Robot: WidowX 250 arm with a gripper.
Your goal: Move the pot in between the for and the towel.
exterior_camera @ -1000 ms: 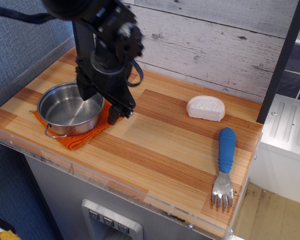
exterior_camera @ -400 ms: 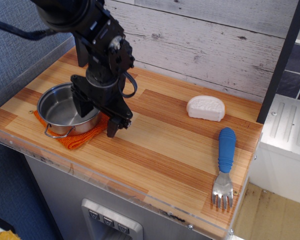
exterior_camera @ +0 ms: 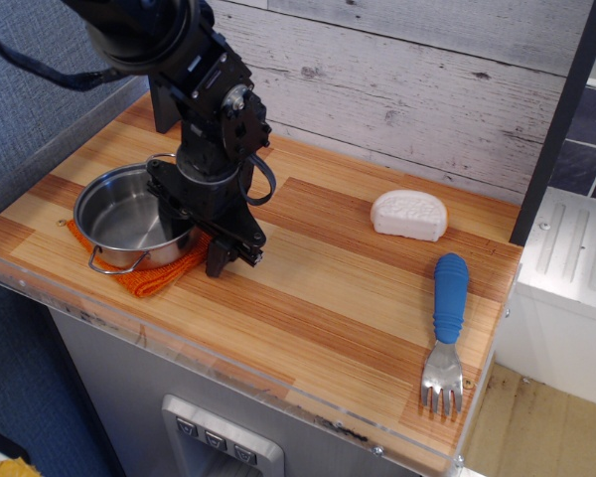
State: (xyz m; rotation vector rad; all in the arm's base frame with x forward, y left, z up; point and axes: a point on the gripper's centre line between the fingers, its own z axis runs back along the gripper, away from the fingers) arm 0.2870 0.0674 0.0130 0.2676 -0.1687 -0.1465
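The shiny steel pot (exterior_camera: 124,214) sits on the orange knitted towel (exterior_camera: 154,280) at the left front of the wooden counter. My black gripper (exterior_camera: 201,246) reaches down onto the pot's right rim, with one finger inside the bowl and the other outside on the towel's edge. The jaws stand narrow around the pot's wall. The fork with the blue handle (exterior_camera: 447,318) lies at the right front, tines toward the front edge, far from the gripper.
A white ridged lump (exterior_camera: 408,215) lies at the back right, above the fork. A grey-white plank wall runs behind the counter (exterior_camera: 318,288). A dark post (exterior_camera: 561,119) stands at the right edge. Bare wood lies between towel and fork.
The gripper has come down onto the pot's right rim, and its fingers have drawn closer together. The pot, towel and fork have not moved.
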